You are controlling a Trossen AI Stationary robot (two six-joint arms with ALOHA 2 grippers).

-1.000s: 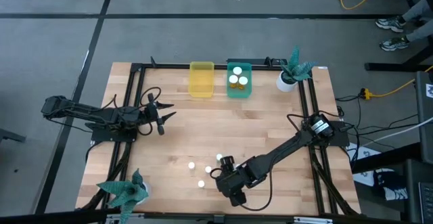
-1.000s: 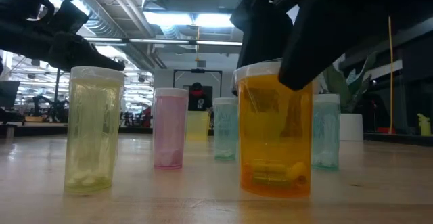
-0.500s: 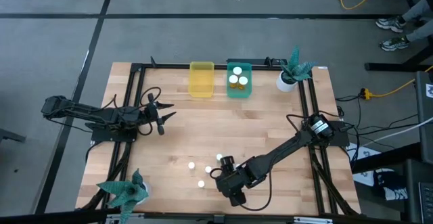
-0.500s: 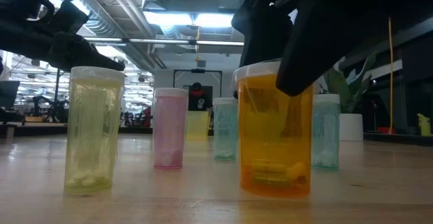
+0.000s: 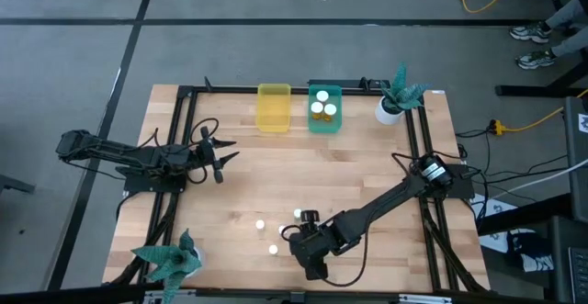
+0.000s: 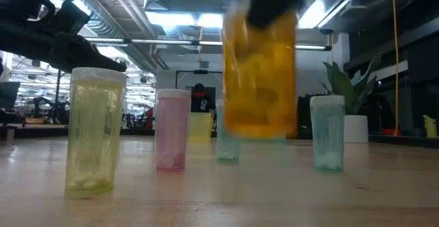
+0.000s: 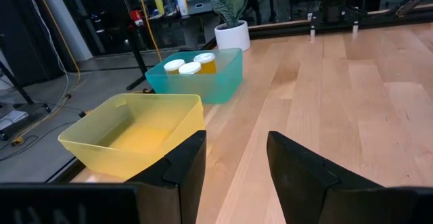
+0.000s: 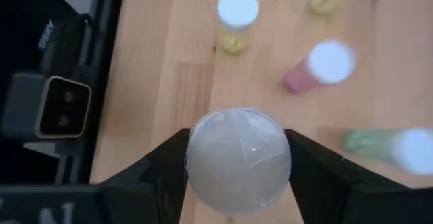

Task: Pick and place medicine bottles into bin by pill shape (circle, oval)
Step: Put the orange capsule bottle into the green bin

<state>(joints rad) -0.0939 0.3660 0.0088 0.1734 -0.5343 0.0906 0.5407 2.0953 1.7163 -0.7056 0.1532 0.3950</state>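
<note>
While you watch the low view, note the change: the wide orange-amber bottle with a white cap (image 6: 260, 76), which stood on the tabletop (image 6: 219, 193) half a second ago, now hangs clear of the wood at upper centre of the frame, blurred by motion. Your right pincer (image 8: 238, 158) is clamped on it; the wrist view shows the round white cap wedged between both dark fingers. My reading: the pick is done and the carry to a tub comes next.

In the high view, that pincer (image 5: 310, 249) sits low centre of the frame, just beside four white caps (image 5: 261, 223) left on the wood. Low view shows the remaining narrow bottles standing upright: pale yellow (image 6: 95, 131), pink (image 6: 171, 129), two teal ones (image 6: 327, 132).

Pill shape inside the lifted bottle is too smeared to tell.

Upper centre, the yellow translucent tub (image 5: 274, 107) holds nothing visible; the teal-green tub (image 5: 324, 119) beside it holds three capped bottles.

Left pincer (image 7: 233, 166) waits at frame left, fingers apart.
</note>
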